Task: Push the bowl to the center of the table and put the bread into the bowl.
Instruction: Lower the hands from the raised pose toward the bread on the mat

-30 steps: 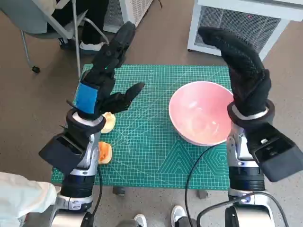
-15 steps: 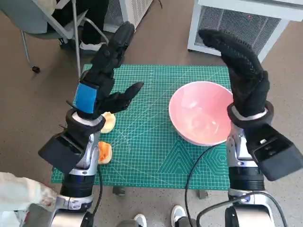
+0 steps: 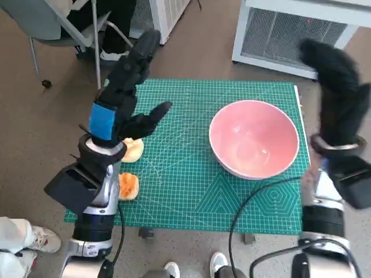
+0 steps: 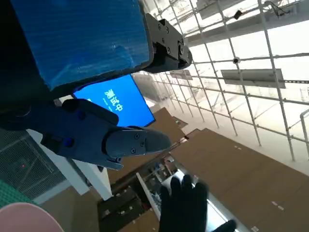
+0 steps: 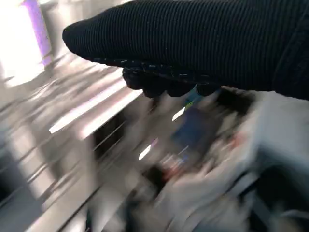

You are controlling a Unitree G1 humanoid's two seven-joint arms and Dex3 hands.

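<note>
While the bowl (image 3: 254,139) is sitting empty on the right part of the green mat (image 3: 191,191), off its middle, your right hand (image 3: 339,87) is swinging away from it: a second ago it was raised above the bowl's right rim, and now it is blurred and standing outside the mat's right edge, beyond the bowl. That is opening room to come at the bowl from its outer side, which is what a push toward the middle would need, to my reading. The right hand is holding nothing; its fingers are too smeared to tell whether spread or curled.

Your left hand (image 3: 124,92) is hanging raised on the far side of the mat from the bowl, about where it was, fingers spread and gripping nothing. Two pieces of bread (image 3: 132,150) are lying on the mat's left edge, well apart from the bowl, one partly hidden behind that wrist. Nothing is in the bowl yet.

Outward from the bowl: the mat is covering the small table, brown floor is surrounding it, a white grilled unit (image 3: 290,29) is standing beyond the bowl, and a chair (image 3: 64,29) with a person's legs is showing past the left hand. Feet in white shoes are showing below the mat.
</note>
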